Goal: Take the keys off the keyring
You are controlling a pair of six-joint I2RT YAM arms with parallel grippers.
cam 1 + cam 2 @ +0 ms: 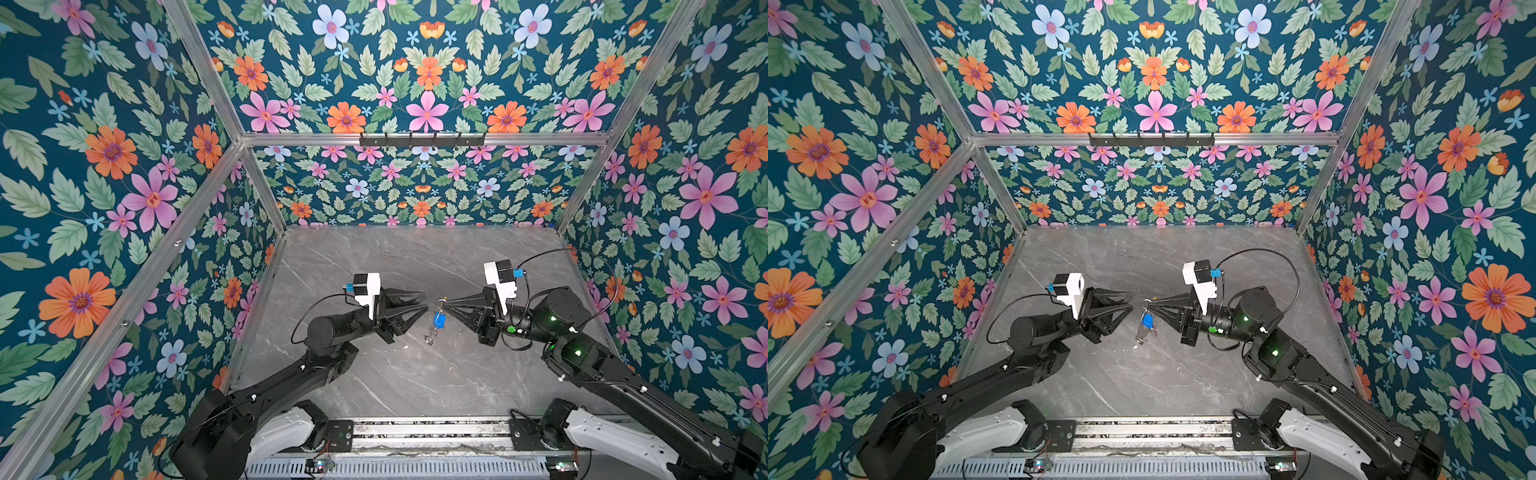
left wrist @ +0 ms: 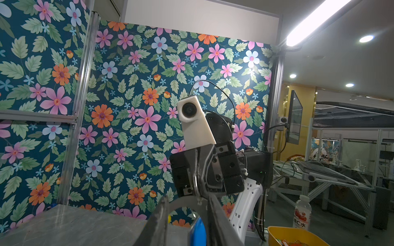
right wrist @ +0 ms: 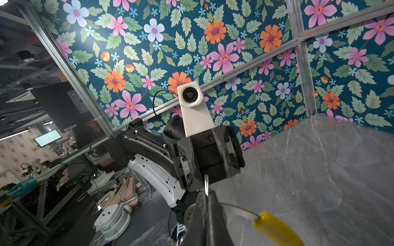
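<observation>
- Grey wire keyring with one yellow arc segment. It is held in the air over the middle of the table, between the two gripper tips. In both top views it shows nearly edge-on.
- Blue-tagged key. The oblong blue tag hangs from the ring with its long axis pointing down. The silvery key dangles beneath it, well clear of the table.
- Surroundings: grey marbled table and floral walls. The two arms face each other across the ring.
- Right gripper: its fingers are pressed together on the ring's grey wire. A small silvery split ring stands just past the tips.
- Left gripper: its jaws are partly apart and hold nothing, with the tips just beside the ring. In the left wrist view the ring's arc runs between its fingers, and contact cannot be told.
</observation>
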